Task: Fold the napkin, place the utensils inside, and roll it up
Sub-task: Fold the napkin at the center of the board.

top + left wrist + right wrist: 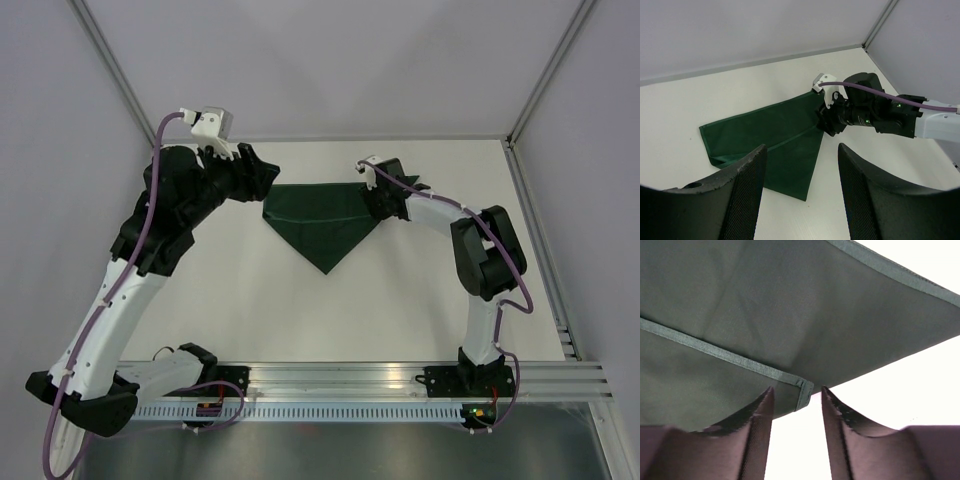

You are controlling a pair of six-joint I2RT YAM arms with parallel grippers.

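Left hand [801, 150] gapes high in the air and right hand [797, 391] beside the green napkin [322, 225] on a white, pale-walled table [250, 300]

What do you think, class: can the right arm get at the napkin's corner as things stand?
Probably yes. The right gripper is open, and the hemmed corner of the napkin lies right between its fingertips, with nothing else in the way.

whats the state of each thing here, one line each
dark green fabric napkin: folded into a triangle, lying flat on the white table
left claw: open, empty, raised high above the table
right claw: open, at the napkin's hemmed right corner
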